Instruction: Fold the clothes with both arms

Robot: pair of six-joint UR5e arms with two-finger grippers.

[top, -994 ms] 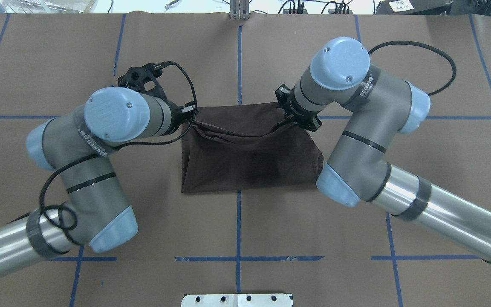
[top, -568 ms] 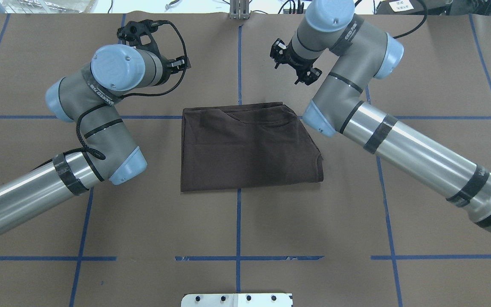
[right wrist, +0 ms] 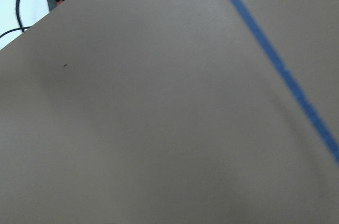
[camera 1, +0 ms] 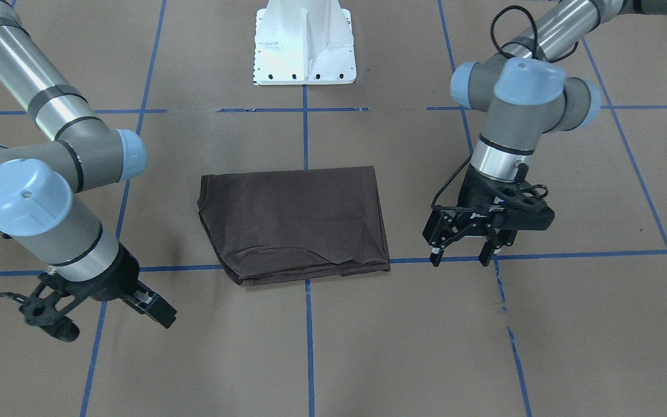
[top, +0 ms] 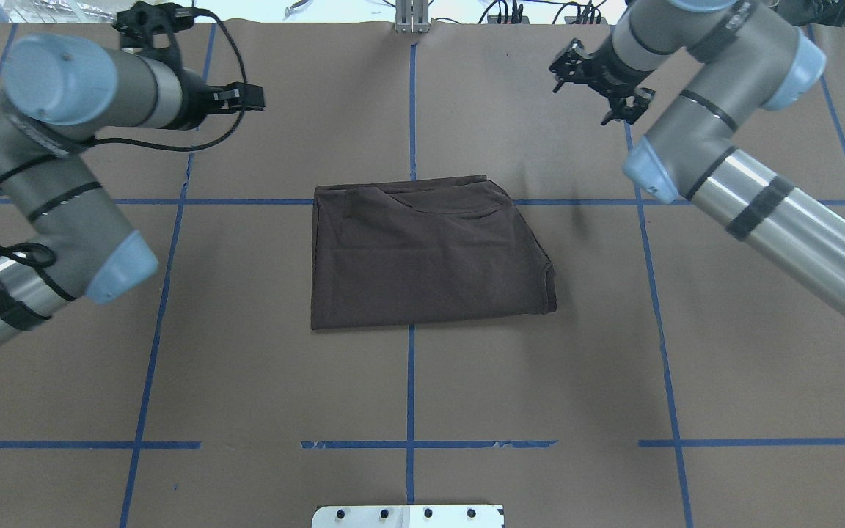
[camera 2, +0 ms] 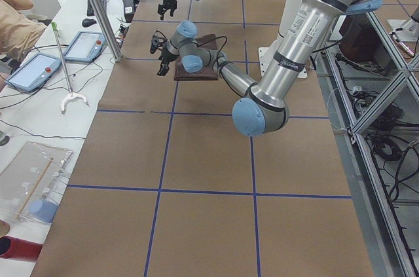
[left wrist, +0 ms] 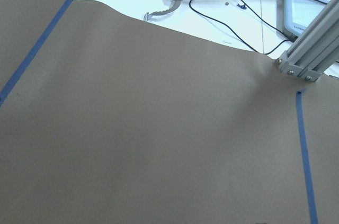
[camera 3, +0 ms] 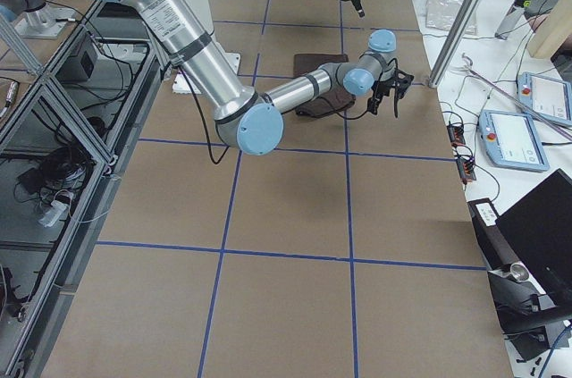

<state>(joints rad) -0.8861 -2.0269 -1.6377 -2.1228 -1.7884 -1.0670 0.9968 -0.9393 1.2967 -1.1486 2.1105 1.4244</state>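
Left fingers (camera 1: pixel 486 250) apart | right fingers (camera 1: pixel 157 310) apart | folded T-shirt (camera 1: pixel 293 220) flat between, touching neither

Bright even light; soft shadows on table (top: pixel 466 381); glare on right arm (camera 1: pixel 18 55); rt wrist view blurry (others sharp).

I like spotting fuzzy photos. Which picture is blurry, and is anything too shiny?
Right wrist view: the blue tape line looks soft and blurred. Front-facing view: glare streaks the right arm; the T-shirt is so dark its creases barely show.
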